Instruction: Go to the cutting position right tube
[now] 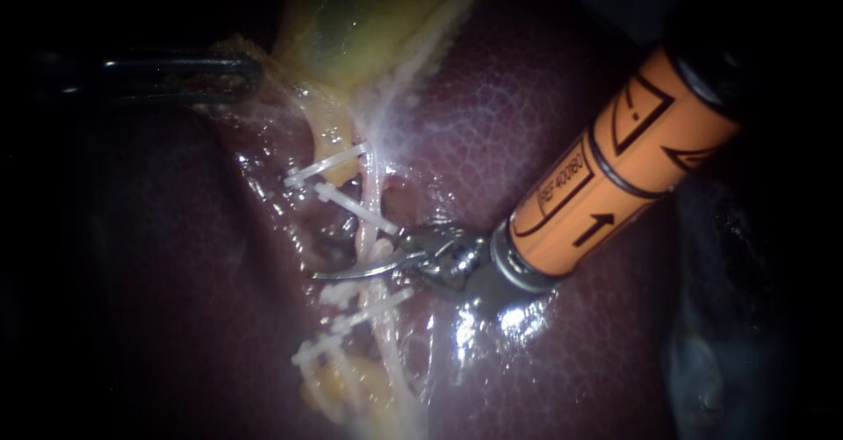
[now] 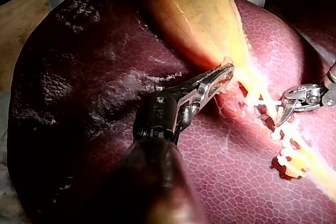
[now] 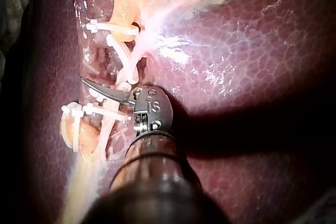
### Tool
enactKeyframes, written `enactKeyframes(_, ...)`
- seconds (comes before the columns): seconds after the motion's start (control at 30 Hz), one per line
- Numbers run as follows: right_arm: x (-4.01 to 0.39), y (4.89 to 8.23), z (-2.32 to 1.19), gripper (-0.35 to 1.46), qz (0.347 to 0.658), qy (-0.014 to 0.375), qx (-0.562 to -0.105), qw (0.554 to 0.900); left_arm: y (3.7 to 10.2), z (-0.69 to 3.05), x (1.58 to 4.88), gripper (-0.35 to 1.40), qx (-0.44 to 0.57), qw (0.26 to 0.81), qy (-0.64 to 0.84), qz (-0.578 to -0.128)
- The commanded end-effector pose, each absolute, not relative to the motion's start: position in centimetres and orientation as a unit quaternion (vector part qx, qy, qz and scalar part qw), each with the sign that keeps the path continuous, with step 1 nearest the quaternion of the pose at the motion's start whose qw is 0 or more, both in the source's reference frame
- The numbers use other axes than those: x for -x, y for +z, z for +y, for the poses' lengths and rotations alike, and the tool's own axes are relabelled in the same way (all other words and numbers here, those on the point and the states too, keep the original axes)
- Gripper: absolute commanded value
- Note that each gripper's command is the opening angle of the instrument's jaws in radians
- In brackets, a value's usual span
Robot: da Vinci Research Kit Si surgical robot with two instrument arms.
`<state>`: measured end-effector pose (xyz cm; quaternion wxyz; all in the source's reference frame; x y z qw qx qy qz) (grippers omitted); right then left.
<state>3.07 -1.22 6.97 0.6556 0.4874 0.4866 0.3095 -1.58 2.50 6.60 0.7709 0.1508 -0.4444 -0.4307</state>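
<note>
Right instrument (image 1: 338, 272) has its curved blades slightly apart, gripping nothing, crossing the right tube (image 1: 366, 176) between the upper clips (image 1: 325, 166) and lower clips (image 1: 351, 319). Left instrument (image 2: 216, 76) is clamped on the gallbladder (image 2: 194, 14) edge. Approach looks nearly complete; next, seat the tube squarely between the blades, clear of clips. Its orange sleeve (image 1: 615, 168) bears printed marks and an arrow; a REF number also shows.

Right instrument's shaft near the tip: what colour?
Orange with black line markings; the right instrument's shaft shows it best in the endoscope view.
</note>
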Motion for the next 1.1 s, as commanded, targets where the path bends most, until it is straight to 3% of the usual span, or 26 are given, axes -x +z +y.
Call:
enactKeyframes(0.03,-3.04,6.96,-1.20,1.34,0.485,0.304,-0.493,0.655,6.60,2.50,1.58,-0.35,-0.152,0.770,-0.432,-0.444)
enactKeyframes(0.37,-2.99,6.87,-1.01,1.34,0.486,0.307,-0.493,0.653,6.60,2.50,1.58,-0.35,-0.152,0.770,-0.432,-0.444)
enactKeyframes(0.77,-3.01,6.90,-1.03,1.34,0.486,0.307,-0.493,0.653,6.60,2.50,1.58,-0.35,-0.152,0.770,-0.432,-0.444)
enactKeyframes(1.1,-3.17,6.97,-1.26,1.34,0.498,0.318,-0.524,0.612,6.61,2.50,1.58,-0.35,-0.153,0.769,-0.434,-0.444)
